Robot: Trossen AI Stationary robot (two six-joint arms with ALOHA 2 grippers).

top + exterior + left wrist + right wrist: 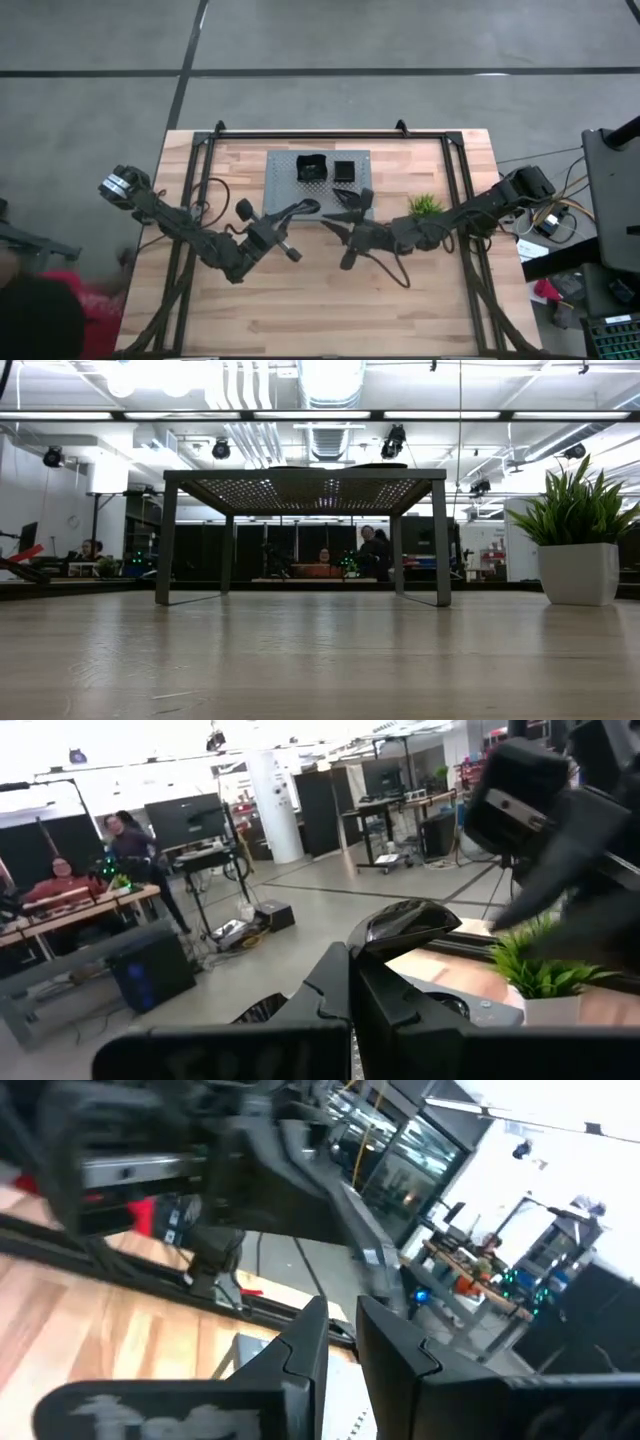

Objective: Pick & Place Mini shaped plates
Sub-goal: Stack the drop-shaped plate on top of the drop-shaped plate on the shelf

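Two square black mini plates sit on top of the grey perforated rack at the table's far middle. My left gripper hangs above the table's middle, just near of the rack, shut, with a glossy black mini plate at its fingertips. My right gripper faces it from the right, close by. In the right wrist view a narrow gap shows between its fingers, with nothing seen in it. Neither gripper shows in the low view. My left gripper has one edge of the glossy black plate at the free ends of its two shut fingers. The fingers point level, toward the table's right and far side. The plate sticks out beyond them, clear of the table. My own fingers hide the exact place of contact.
A small green plant in a white pot stands right of the rack, close to my right arm. A black frame runs along the table's far edge and down both sides. People sit at desks in the room beyond. The near half of the table is bare wood.
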